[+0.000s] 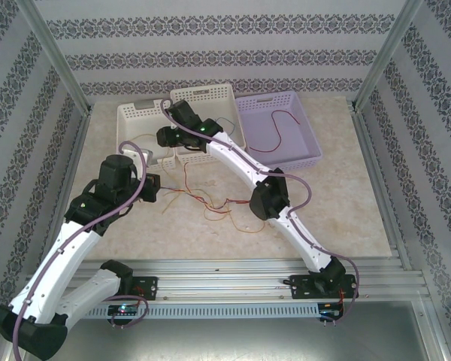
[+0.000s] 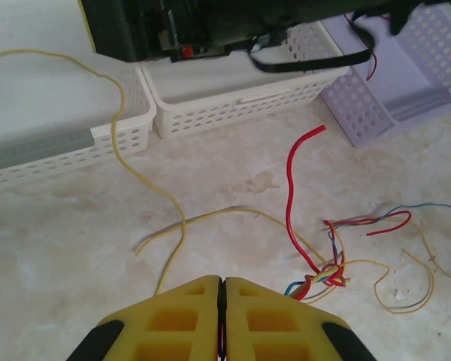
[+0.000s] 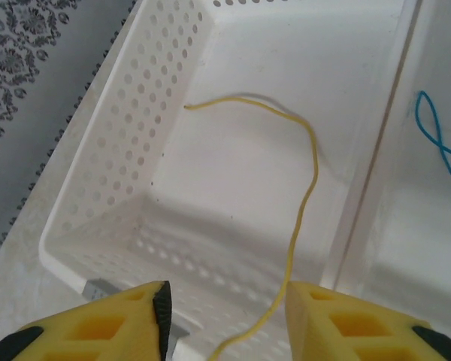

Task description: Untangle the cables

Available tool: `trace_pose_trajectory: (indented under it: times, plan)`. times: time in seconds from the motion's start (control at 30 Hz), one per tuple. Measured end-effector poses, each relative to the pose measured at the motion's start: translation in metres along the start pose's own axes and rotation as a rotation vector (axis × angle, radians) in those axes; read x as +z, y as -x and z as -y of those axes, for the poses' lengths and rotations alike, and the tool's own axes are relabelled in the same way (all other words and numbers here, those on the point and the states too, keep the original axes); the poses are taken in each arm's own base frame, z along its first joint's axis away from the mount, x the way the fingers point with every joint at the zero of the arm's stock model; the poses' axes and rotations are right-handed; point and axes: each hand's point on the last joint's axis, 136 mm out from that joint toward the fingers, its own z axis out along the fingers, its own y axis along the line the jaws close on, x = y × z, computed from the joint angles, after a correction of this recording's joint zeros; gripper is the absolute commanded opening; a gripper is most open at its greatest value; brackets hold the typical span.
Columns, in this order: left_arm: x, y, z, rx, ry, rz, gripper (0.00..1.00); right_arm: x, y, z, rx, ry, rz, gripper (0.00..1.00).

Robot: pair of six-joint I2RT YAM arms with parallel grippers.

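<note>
Marbled tabletop: cables knotted just ahead of left gripper, jaws pressed together, hold unclear; right gripper parted above basket, yellow wire lying in. Likely light, limp; pinch beside knot.

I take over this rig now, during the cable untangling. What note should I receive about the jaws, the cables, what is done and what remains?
Left gripper: jaws shut, well above the beige marble-look table, close to the knot; a pinched cable cannot be confirmed.
Right gripper: jaws open above the left white perforated basket.
Done: thin blue cable lies in the middle white perforated basket; thin red cable lies in the purple perforated basket.
Partly done: thin yellow cable lies in the left basket but trails over its rim.
Left: knot of red, yellow and blue cables on the table.
</note>
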Motion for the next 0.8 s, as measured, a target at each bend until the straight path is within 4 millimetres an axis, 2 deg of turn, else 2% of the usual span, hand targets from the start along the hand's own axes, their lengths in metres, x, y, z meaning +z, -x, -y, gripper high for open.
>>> trace_pose_trajectory:
  times: [0.07,0.17,0.3,0.33,0.43,0.5,0.57,0.73,0.8]
  plan:
    - [0.006,-0.003,-0.001,-0.001,0.004,-0.021,0.00,-0.020,0.004,-0.004,-0.015,-0.005,-0.006,0.48]
    - [0.008,-0.004,-0.001,-0.002,0.007,-0.030,0.00,-0.069,0.014,-0.013,-0.041,-0.005,0.007,0.49]
    - [0.006,-0.003,-0.002,-0.001,0.009,-0.023,0.00,-0.157,0.027,-0.022,-0.065,0.029,0.098,0.51]
    - [0.006,-0.003,-0.002,-0.001,0.009,-0.023,0.00,-0.181,0.027,-0.021,-0.068,0.039,0.125,0.52]
    - [0.006,-0.003,-0.002,-0.001,0.009,-0.023,0.00,-0.232,0.016,-0.018,-0.077,0.066,0.184,0.54]
    - [0.006,-0.003,-0.002,-0.001,0.009,-0.023,0.00,-0.249,-0.006,-0.012,-0.088,0.079,0.184,0.54]
    - [0.006,-0.003,-0.002,-0.001,0.009,-0.024,0.00,-0.255,-0.041,-0.004,-0.099,0.092,0.148,0.55]
    - [0.006,-0.003,0.000,-0.002,0.001,-0.025,0.00,-0.241,-0.146,0.037,-0.098,0.069,0.002,0.58]
    - [0.006,-0.003,0.000,-0.002,-0.002,-0.026,0.00,-0.235,-0.179,0.052,-0.094,0.052,-0.055,0.58]
